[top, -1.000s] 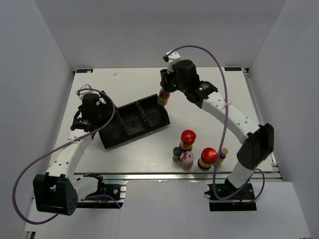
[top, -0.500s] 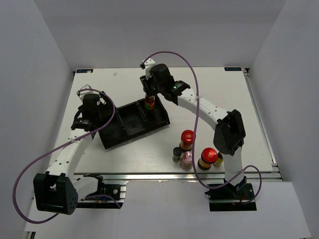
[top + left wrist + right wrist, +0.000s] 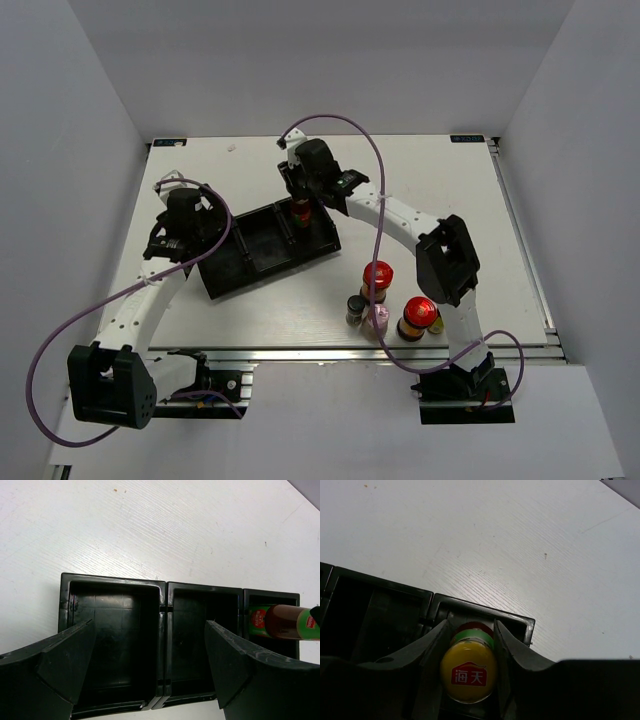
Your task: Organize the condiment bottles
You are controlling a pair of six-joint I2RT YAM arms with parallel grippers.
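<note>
My right gripper (image 3: 470, 632) clamps a slim yellow-capped sauce bottle (image 3: 468, 675) at the end compartment of the black plastic tray (image 3: 485, 611). My left gripper (image 3: 150, 652) gapes wide.

Slim sauce bottle (image 3: 468, 672): between right fingers (image 3: 427, 647), base inside tray (image 3: 162, 586) end compartment | other two compartments: below left fingers (image 3: 65, 655) | bottle cluster (image 3: 377, 318): on table (image 3: 450, 200), well apart from both fingers
</note>
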